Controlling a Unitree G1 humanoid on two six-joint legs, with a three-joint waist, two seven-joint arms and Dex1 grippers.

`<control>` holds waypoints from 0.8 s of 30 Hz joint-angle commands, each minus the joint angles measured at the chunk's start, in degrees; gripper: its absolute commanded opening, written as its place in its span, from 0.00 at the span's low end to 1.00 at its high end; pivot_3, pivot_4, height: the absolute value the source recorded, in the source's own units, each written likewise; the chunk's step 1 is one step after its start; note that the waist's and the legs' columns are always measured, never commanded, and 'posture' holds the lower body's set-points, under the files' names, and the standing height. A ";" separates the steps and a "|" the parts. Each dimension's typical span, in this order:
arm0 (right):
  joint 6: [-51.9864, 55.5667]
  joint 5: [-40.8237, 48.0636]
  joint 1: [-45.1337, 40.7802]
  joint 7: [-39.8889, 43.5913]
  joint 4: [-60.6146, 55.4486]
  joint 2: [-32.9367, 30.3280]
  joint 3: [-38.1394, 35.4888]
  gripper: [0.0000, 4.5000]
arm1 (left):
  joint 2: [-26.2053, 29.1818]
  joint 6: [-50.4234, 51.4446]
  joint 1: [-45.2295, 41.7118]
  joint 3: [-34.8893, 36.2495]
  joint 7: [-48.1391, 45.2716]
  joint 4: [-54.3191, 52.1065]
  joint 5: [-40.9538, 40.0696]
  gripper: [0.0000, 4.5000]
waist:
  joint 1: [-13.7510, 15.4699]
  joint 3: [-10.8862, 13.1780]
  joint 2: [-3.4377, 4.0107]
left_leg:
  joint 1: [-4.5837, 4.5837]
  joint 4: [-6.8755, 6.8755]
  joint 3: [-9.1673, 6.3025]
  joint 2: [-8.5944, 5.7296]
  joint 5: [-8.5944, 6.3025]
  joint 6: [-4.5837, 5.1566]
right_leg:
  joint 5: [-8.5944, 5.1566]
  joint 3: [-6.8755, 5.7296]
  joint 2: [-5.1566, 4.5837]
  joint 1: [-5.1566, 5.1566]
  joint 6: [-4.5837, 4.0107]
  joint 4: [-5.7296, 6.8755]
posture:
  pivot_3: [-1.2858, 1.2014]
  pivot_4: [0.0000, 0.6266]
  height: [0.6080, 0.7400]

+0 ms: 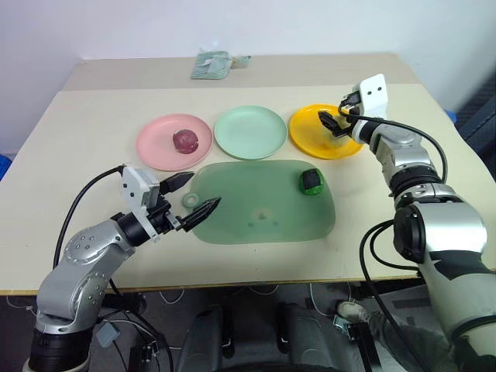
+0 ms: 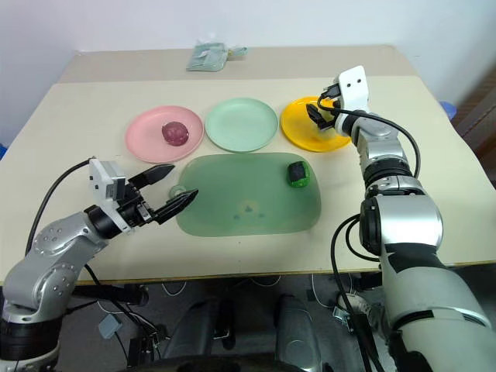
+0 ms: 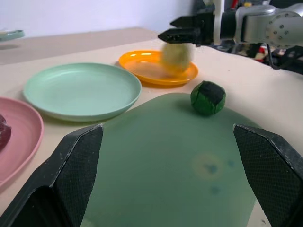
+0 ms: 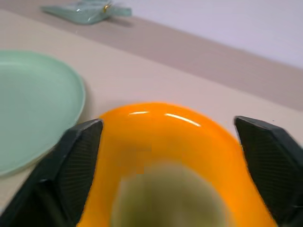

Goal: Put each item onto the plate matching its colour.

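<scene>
3 plates in a row on the far half of the table (image 1: 77,124): pink plate (image 1: 159,147), mint green plate (image 1: 249,132), yellow-orange plate (image 1: 310,128). Dark red-purple round toy (image 1: 186,140) resting on the pink plate. Small green-and-black toy (image 1: 311,180) lying on the translucent green mat (image 1: 263,203), near its right far corner, well apart from any plate.

Right gripper (image 1: 335,122) over the yellow-orange plate, fingers spread wide, nothing clamped between them. Pale yellow lumpy toy (image 3: 176,56) blurred in the left wrist view, just below the right gripper and over the yellow-orange plate; possibly in mid-air, hard to tell whether already touching the plate.

Left gripper (image 1: 194,194) at the near left edge of the mat, level, pointing toward the plates, its 2 black fingers (image 1: 203,211) fully apart, holding nothing.

Folded pale green cloth (image 1: 211,63) at the far edge of the table.
</scene>
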 commanded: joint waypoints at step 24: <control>34.74 19.44 44.08 25.84 -68.43 -7.36 -2.78 0.99 | 5.28 -8.44 0.79 1.98 -14.10 4.86 -1.74 1.00 | 0.93 -0.07 0.11 | 0.07 0.07 -0.03 0.02 -0.22 0.33 | -0.10 -0.01 -0.06 0.01 -0.21 0.03 | 0.52 0.24 1.00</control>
